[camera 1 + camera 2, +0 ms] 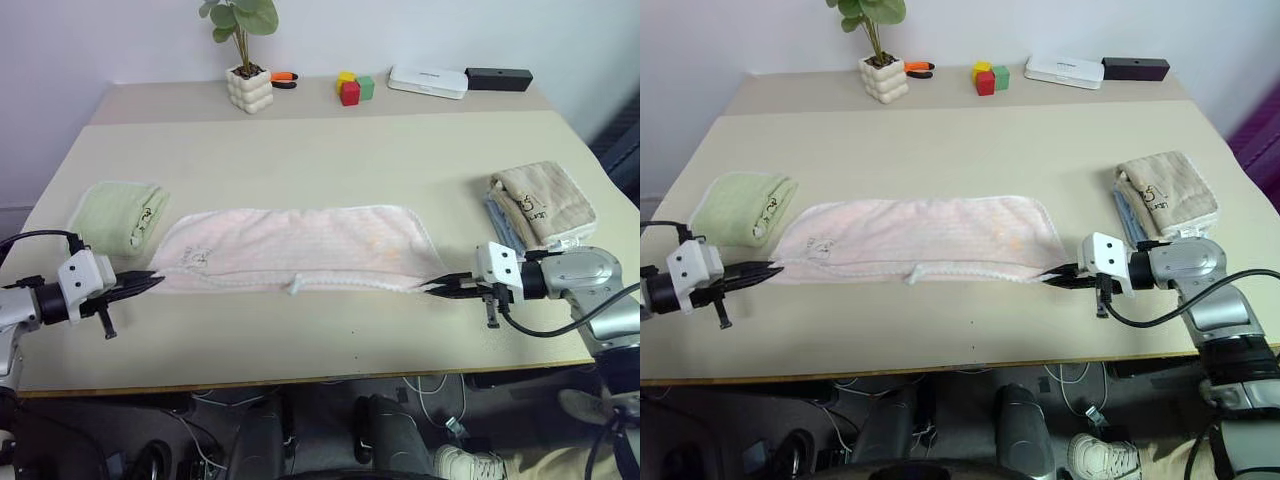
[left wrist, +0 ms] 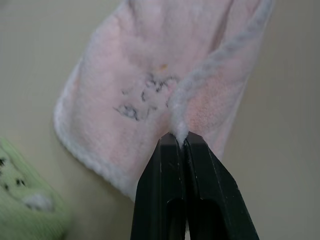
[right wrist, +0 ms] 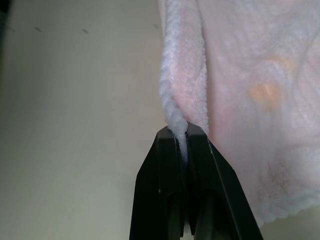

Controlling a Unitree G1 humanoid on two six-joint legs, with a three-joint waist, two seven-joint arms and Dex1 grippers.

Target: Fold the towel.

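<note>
I am pinching the towel [image 1: 300, 250] at both ends: my left claw [image 1: 150, 281] is clamped on the whitish edge at its left near corner, and my right claw [image 1: 437, 287] is clamped on the edge at its right near corner. The pale pink towel is lying stretched in a long band across the middle of the beige desk [image 1: 330, 150], its small dark embroidered mark sitting near the left end. A light green folded towel [image 1: 118, 213] is resting just beyond the left end, and a tan folded towel [image 1: 543, 203] is sitting on a small stack near the right edge. Along the far side of the desk, against a pale wall, are standing a potted plant [image 1: 246, 55], some coloured blocks [image 1: 354, 87], a white box [image 1: 428, 81] and a black box [image 1: 498, 79].
</note>
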